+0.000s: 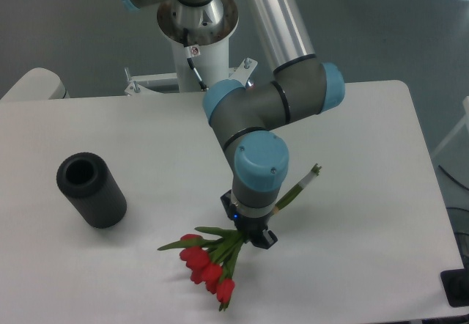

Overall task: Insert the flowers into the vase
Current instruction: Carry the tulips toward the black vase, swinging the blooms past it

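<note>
The flowers (207, 266), red tulip buds with green leaves, hang low over the front middle of the white table. Their pale bundled stems (299, 187) stick out up and to the right behind the wrist. My gripper (249, 236) is shut on the stems just above the leaves, with the blooms pointing down and to the left. The vase (91, 189) is a matte black thick-walled cylinder with its round hole showing, standing at the table's left, well apart from the gripper.
The arm's white base post (196, 42) rises at the table's far edge. The table (381, 214) ends close on the right and at the front. A dark object (456, 287) sits off the front right corner.
</note>
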Robot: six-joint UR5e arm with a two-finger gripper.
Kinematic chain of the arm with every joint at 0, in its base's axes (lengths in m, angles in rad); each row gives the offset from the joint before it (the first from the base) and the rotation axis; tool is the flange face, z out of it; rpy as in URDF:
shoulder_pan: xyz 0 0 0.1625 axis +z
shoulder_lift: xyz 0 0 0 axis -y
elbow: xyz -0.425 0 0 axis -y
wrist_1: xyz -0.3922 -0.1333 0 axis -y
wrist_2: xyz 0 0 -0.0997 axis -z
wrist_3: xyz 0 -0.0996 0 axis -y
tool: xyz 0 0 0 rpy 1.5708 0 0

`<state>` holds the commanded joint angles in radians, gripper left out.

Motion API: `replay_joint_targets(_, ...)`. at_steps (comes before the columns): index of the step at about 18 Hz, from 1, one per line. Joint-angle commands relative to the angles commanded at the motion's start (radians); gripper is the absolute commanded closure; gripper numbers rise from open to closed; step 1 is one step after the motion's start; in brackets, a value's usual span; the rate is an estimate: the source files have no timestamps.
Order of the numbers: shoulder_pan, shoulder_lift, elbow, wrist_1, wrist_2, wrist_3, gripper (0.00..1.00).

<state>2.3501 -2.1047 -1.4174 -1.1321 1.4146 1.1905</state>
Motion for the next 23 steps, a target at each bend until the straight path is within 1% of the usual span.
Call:
replay_joint_targets(4, -0.028, 0.018, 0.0, 0.002, -0.08, -0.061, 0.86)
replay_joint_targets(6, -0.034, 0.031, 0.0, 0.002, -0.141, -0.084, 0.87)
replay_joint_targets(12, -0.029, 0.04, 0.006, 0.017, -0.396, -0.132, 0.88)
replay_joint_targets(16, 0.0, 0.04, 0.006, 0.017, -0.655, -0.146, 0.88)
replay_joint_targets(18, 0.005, 0.041, 0.008, 0.017, -0.742, -0.163, 0.88)
replay_joint_targets(21, 0.014, 0.054, 0.008, 0.024, -0.784, -0.157, 0.89)
replay_joint_targets(23, 0.014, 0.055, 0.008, 0.057, -0.824, -0.161, 0.89)
